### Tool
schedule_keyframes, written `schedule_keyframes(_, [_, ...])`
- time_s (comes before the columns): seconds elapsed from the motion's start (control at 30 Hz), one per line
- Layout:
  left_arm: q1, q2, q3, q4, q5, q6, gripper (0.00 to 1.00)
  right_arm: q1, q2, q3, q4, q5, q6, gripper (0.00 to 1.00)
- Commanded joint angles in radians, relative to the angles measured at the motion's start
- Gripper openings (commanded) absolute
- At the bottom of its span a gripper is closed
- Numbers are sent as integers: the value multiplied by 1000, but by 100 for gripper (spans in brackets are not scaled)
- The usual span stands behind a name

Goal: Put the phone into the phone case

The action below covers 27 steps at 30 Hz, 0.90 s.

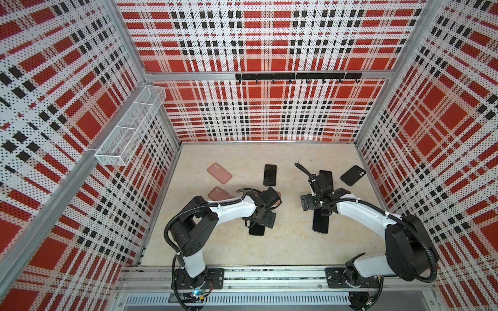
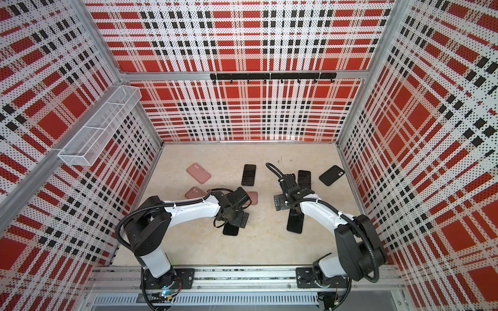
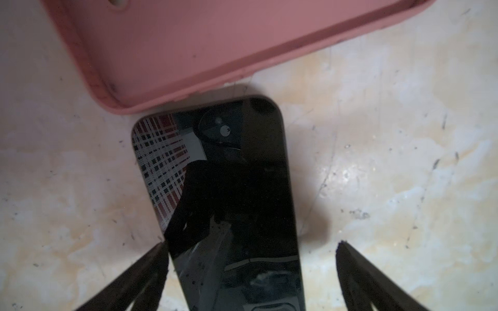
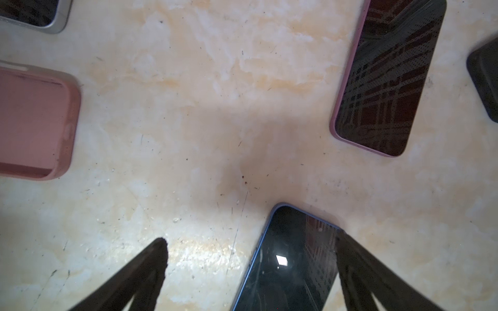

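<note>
The black phone point(image 3: 229, 188) lies screen up, its end just beside the empty pink case point(image 3: 188, 48), which is open side up.

The right pincer point(image 4: 250, 239), spread wide, hangs over a blue-rimmed phone point(image 4: 291, 264).

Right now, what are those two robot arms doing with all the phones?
They are getting ready to put a phone into a case. The left gripper is open, low over a black phone that lies flat on the table, its end right beside an empty pink case. The right gripper is open too, over the end of a blue-edged phone. Neither holds anything yet. A black case and a second pink case lie farther back.
</note>
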Motion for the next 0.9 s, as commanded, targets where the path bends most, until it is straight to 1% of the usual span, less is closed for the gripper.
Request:
schedule_keyframes(0.0, [-2,-14,25,-44,-16,-23,98,-10,-4,-5,32,-4,-14,100])
schedule_keyframes(0.23, [20,-26,13,-43,-31,-23,98,-11,2,-8,33,-3,-17,100])
schedule_keyframes(0.6, [34,11,-19,11,8,-17,98,-12,-8,-11,28,-3,-19,100])
schedule_keyframes(0.63, [34,15,-21,12,8,-17,100,-13,-10,-12,28,-3,-20,100])
schedule_keyframes(0.87, [34,50,-34,11,24,-21,94,-13,-17,-18,31,-3,-27,100])
